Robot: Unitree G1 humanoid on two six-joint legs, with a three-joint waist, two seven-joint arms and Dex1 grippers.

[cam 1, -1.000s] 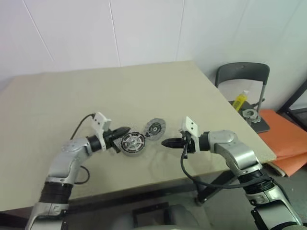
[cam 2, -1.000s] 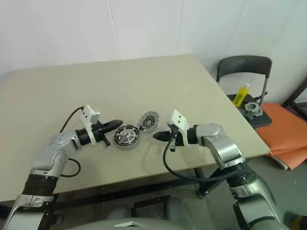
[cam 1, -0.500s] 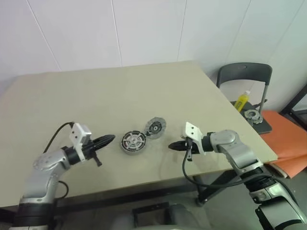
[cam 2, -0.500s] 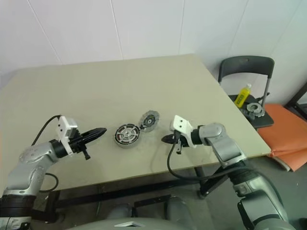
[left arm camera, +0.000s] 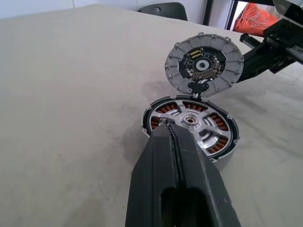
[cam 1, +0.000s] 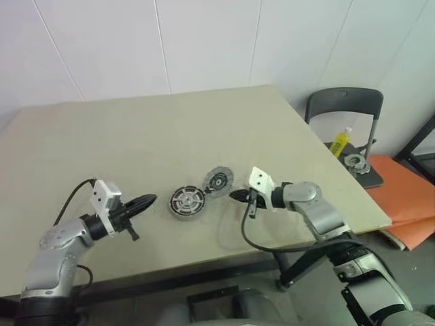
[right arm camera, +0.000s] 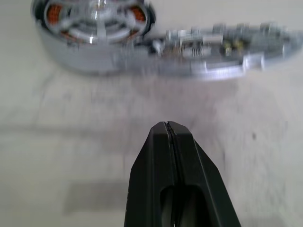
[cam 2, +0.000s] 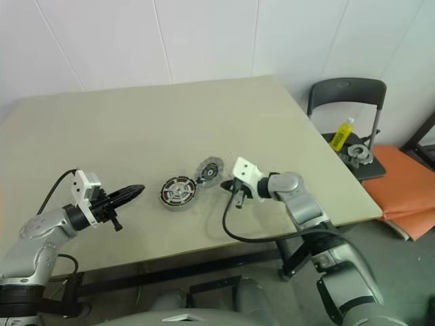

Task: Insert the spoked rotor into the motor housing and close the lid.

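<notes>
We see our left arm bent at the left of the table point(cam 1: 81, 136), its forearm low over the surface and the left gripper point(cam 1: 148, 201) pointing roughly level toward the middle. Its two black fingers are pressed together with nothing between them; in the left wrist view they meet in a thin seam. Our right arm reaches in from the right edge, elbow out, forearm angled across the table, and the right gripper point(cam 1: 236, 195) points slightly downward and toward our left. Its fingers are also clenched flat against each other and carry nothing.

The motor housing point(cam 1: 187, 202) lies flat on the table between the two grippers, nearer the left one but clear of its tips. The spoked rotor point(left arm camera: 191, 121) sits inside it, silver spokes and hub showing over the copper windings. The lid point(cam 1: 219, 181) lies just beyond the housing on its right side, touching the housing's rim, with its inner face and dark hub turned up, so the housing is open. In the left wrist view the lid looks propped up from the housing's edge. The right gripper's tips are just beside the lid; we cannot tell whether they touch it.
</notes>
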